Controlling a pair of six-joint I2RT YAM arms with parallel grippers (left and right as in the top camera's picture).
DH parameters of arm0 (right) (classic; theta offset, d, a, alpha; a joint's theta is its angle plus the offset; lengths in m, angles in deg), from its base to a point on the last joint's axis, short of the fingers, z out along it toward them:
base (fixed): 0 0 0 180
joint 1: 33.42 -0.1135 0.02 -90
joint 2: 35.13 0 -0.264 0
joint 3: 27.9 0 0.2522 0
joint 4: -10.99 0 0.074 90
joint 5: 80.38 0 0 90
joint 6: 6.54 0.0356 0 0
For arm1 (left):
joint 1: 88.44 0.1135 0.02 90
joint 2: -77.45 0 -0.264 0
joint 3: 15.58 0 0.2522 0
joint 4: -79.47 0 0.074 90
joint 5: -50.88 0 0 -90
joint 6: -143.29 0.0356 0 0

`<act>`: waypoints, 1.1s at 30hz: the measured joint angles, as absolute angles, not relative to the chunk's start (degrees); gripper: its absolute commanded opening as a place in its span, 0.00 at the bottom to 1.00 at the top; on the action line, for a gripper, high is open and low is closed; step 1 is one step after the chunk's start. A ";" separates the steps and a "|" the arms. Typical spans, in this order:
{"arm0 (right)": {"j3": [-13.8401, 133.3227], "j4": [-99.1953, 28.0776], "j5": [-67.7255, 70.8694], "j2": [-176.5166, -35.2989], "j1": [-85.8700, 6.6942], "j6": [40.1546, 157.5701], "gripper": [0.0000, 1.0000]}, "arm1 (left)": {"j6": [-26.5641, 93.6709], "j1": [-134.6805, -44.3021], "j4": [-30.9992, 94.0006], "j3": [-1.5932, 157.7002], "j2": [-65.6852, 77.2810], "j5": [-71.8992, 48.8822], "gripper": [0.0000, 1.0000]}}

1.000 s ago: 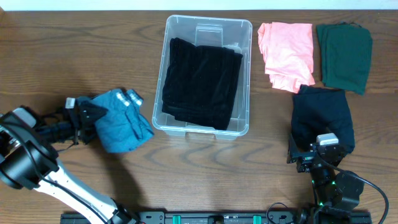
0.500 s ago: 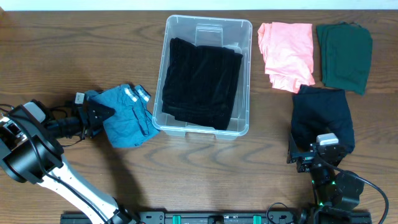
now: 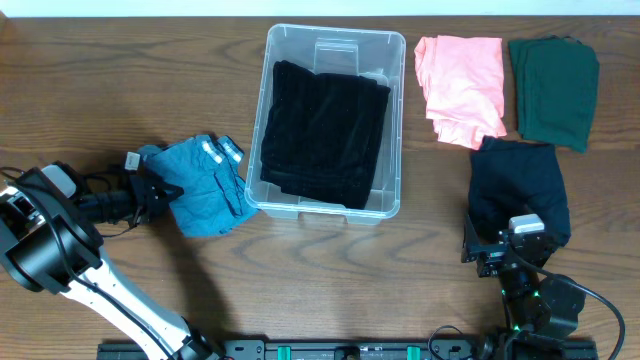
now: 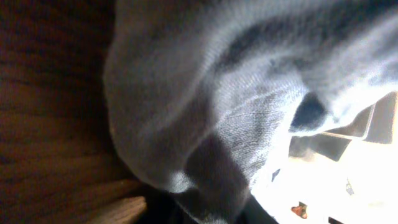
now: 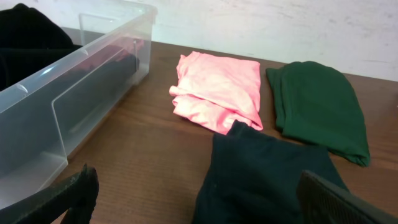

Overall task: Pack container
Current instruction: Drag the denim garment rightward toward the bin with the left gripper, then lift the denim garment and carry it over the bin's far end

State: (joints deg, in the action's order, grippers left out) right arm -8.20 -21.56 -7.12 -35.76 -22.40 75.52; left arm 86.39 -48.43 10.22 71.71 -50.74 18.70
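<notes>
The clear container (image 3: pixel 332 38) stands at the table's back middle with a black garment (image 3: pixel 325 130) folded inside. A teal garment (image 3: pixel 208 188) lies bunched on the wood, its right edge against the container's front left corner. My left gripper (image 3: pixel 156 190) lies flat on the table, shut on the left edge of that garment. In the left wrist view its cloth (image 4: pixel 205 93) fills the middle and upper right and hides the fingers. My right gripper (image 5: pixel 199 202) is open and holds nothing, at the near edge of a dark navy garment (image 5: pixel 267 168).
A pink garment (image 3: pixel 460 85) and a dark green garment (image 3: pixel 553 88) lie side by side right of the container, with the navy garment (image 3: pixel 520 190) in front of them. The container's wall (image 5: pixel 74 93) is to the left of my right gripper.
My left gripper slid right along the table, pushing the teal garment up to the container's corner, and its jaws closed on the cloth. The right arm has not moved.
</notes>
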 measured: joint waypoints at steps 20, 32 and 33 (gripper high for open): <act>-8.20 -21.54 -7.12 -35.76 -22.40 75.52 0.99 | 81.54 -49.50 9.46 71.96 -29.64 15.83 0.06; -8.20 -21.54 -7.12 -35.76 -22.40 75.52 0.99 | 63.51 -55.60 27.82 72.15 -4.40 20.62 0.06; -8.20 -21.56 -7.12 -35.76 -22.40 75.52 0.99 | 61.48 -56.39 30.66 72.15 -2.72 20.86 0.06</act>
State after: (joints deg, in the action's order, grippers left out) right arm -8.20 -21.56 -7.12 -35.76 -22.40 75.52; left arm 61.48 -56.39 30.66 72.15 -2.72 20.86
